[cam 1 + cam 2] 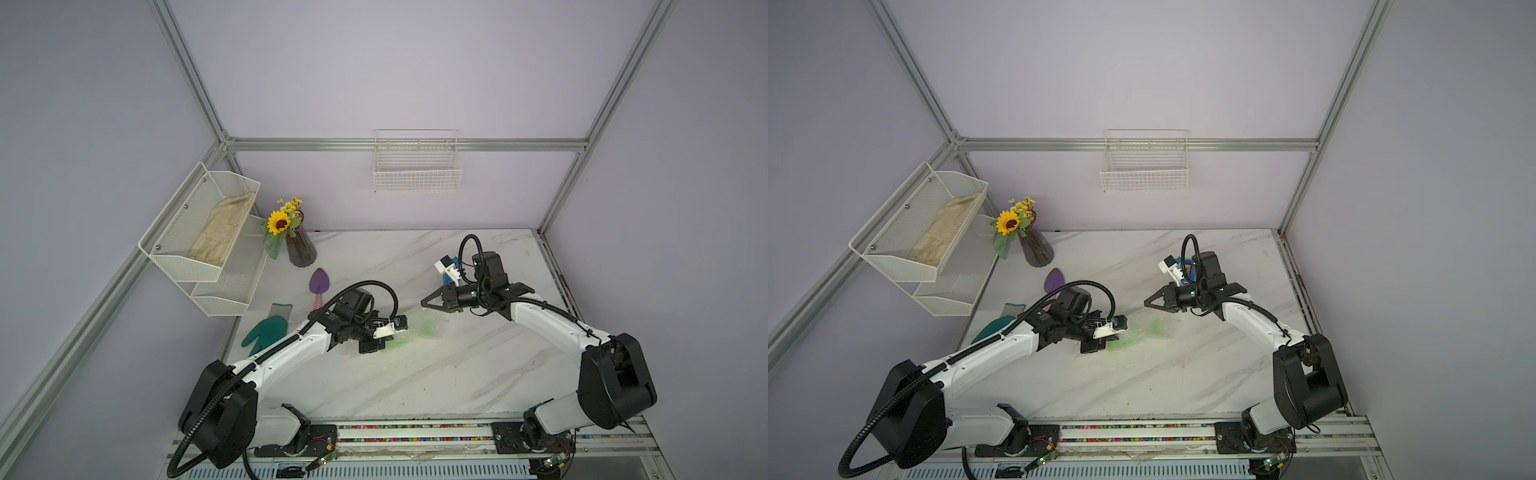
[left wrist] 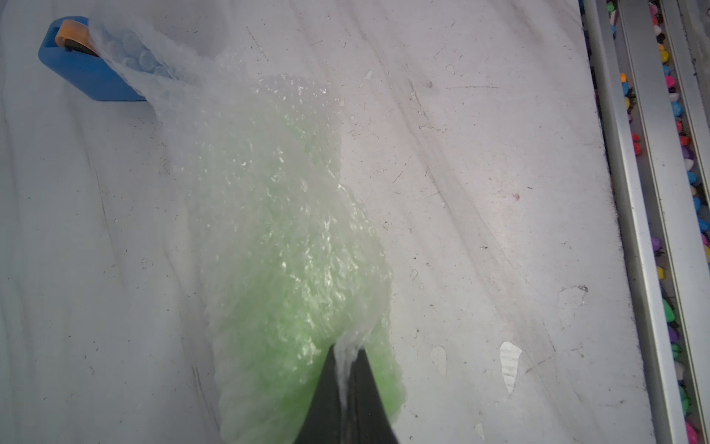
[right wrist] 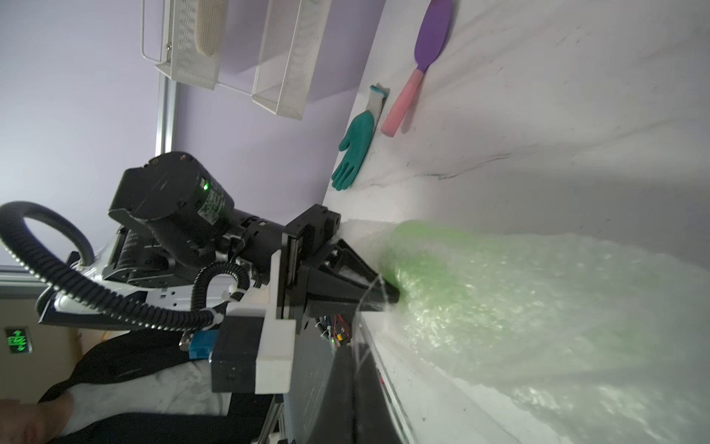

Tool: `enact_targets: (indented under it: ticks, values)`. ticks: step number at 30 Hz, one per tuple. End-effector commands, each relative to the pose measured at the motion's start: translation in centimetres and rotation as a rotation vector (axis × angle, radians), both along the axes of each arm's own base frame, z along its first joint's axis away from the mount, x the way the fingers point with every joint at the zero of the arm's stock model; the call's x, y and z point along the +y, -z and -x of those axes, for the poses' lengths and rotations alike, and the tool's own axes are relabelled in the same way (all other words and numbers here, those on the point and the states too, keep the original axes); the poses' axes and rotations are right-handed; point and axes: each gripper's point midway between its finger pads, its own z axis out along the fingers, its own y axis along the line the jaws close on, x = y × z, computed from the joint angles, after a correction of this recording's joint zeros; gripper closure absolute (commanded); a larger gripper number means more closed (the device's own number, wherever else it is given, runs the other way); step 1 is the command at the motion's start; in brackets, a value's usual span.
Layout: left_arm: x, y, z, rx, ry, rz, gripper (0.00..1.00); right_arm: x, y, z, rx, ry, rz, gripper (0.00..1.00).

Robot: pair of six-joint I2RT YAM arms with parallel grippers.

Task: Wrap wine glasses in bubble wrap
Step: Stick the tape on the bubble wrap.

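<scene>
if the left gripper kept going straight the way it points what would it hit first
Most likely the green goblet, lying inside the bubble wrap directly ahead of the left gripper, which is shut on a fold of that wrap. Its downward tilt is hard to judge.

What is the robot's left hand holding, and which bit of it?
The left gripper pinches the bubble wrap by a fold at one end of the bundle around the green goblet.
</scene>
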Motion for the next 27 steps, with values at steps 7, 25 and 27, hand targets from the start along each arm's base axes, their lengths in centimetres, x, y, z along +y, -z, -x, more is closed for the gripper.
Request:
enact_targets:
  ticks: [7,25,27]
  values:
    - [-0.1,0.7,0.7,0.021,0.019,0.005,0.94,0.7,-3.0,6.0,-0.015,-0.063,-0.112,1.0]
    - [-0.4,0.0,1.3,0.009,0.052,0.045,0.94,4.4,4.5,4.1,-0.167,-0.096,-0.092,1.0]
    - [-0.4,0.1,1.3,0.008,0.052,0.046,0.94,4.6,5.2,3.7,-0.176,-0.099,-0.089,1.0]
